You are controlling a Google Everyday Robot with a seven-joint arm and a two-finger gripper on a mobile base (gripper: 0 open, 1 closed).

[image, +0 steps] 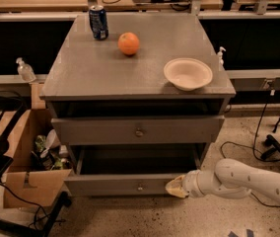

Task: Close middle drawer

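Observation:
The middle drawer point(115, 185) is pulled far out of the grey cabinet. Its low front carries a small round knob point(140, 186), and its deep empty box shows behind it. My gripper point(175, 186), on a white arm coming in from the right, is at the right end of this drawer's front and touches or nearly touches it. Its yellowish fingertips are together and hold nothing. The taller top drawer point(139, 131) above is pulled out a little. The lowest drawer is hidden.
On the cabinet top point(90, 73) stand a blue can point(98, 21), an orange point(128, 43) and a white bowl point(188, 74). An open cardboard box point(26, 181) with clutter sits on the floor to the left. Cables point(258, 147) and a stand lie to the right.

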